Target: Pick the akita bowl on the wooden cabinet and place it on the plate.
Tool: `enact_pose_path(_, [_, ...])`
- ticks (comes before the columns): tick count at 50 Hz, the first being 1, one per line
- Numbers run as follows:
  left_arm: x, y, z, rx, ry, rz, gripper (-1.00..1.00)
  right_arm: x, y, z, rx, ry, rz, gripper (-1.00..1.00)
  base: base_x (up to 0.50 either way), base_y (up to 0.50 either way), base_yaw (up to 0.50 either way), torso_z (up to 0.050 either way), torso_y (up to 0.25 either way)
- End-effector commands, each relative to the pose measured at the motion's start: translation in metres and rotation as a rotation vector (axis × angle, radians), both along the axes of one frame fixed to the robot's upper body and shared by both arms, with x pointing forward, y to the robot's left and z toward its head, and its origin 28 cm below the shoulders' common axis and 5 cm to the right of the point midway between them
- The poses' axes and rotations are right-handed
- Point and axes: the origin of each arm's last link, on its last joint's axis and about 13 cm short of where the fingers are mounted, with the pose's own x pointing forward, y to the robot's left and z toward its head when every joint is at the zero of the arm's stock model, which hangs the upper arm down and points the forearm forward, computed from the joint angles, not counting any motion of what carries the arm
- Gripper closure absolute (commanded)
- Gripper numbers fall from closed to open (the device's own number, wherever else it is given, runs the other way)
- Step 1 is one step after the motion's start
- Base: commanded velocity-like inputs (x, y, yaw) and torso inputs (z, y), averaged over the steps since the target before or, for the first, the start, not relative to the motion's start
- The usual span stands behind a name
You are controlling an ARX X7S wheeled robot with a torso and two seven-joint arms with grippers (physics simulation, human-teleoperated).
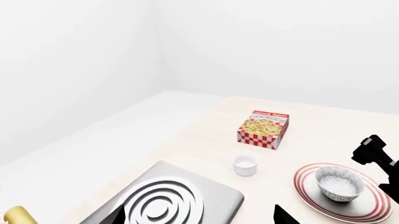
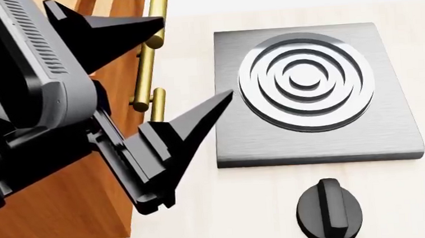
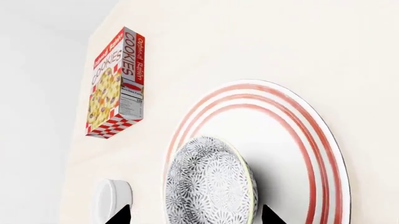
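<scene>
Akita bowl (image 3: 210,184), the small deep white one covered in dense grey-blue speckle, sits upright on the wide round white plate (image 3: 299,154) with red concentric rings, toward one side of it and not centred. The plate lies on the pale wood-grain counter (image 1: 299,121), with a red-and-white checked cookies box (image 1: 264,128) and a small plain white cup (image 1: 245,164) close by, both apart from the plate.

The right gripper (image 3: 194,215) shows only as two dark fingertips at the edge of its wrist view, standing wide either side of the bowl; they do not appear to touch it, though the contact points are out of sight. So the step in hand looks like the release and retreat. To do it well, I would keep the jaws spread, lift straight away from the plate before swinging sideways, and stay clear of the bowl's rim, which could tip or slide on the smooth glaze.

The left gripper (image 2: 157,72) hangs wide open and empty in the head view, beside the tall orange-brown wooden cabinet (image 2: 54,208) with brass bar handles, near a brushed-steel hob plate (image 2: 319,139) and a black knob (image 2: 329,212); it should stay parked
</scene>
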Motion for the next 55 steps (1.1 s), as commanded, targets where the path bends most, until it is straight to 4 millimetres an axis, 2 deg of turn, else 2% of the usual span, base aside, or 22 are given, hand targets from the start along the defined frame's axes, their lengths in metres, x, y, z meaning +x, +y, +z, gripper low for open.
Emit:
enact_pose_path(1, [-0.001,0.001,0.001,-0.004,-0.002,0.004,-1.00,-0.015,0.002,0.015,-0.035,-0.037,-0.004,-1.00,0.00,0.00,0.00,0.000,0.000])
enact_pose_path(28, [-0.002,0.003,0.001,-0.010,-0.004,0.007,-1.00,-0.038,0.032,0.080,-0.231,-0.215,0.084,-1.00,0.00,0.00,0.00,0.000,0.000])
enact_pose_path(31, [-0.002,0.003,0.001,-0.013,-0.001,0.007,-1.00,-0.042,0.037,0.088,-0.311,-0.218,0.066,-1.00,0.00,0.00,0.00,0.000,0.000])
enact_pose_path(38, [-0.003,0.005,0.001,-0.018,-0.001,0.010,-1.00,-0.048,0.044,0.100,-0.375,-0.242,0.063,-1.00,0.00,0.00,0.00,0.000,0.000])
enact_pose_path(55, [-0.003,0.005,0.002,-0.023,-0.003,0.009,-1.00,-0.076,0.077,0.150,-0.588,-0.403,0.114,-1.00,0.00,0.00,0.00,0.000,0.000])
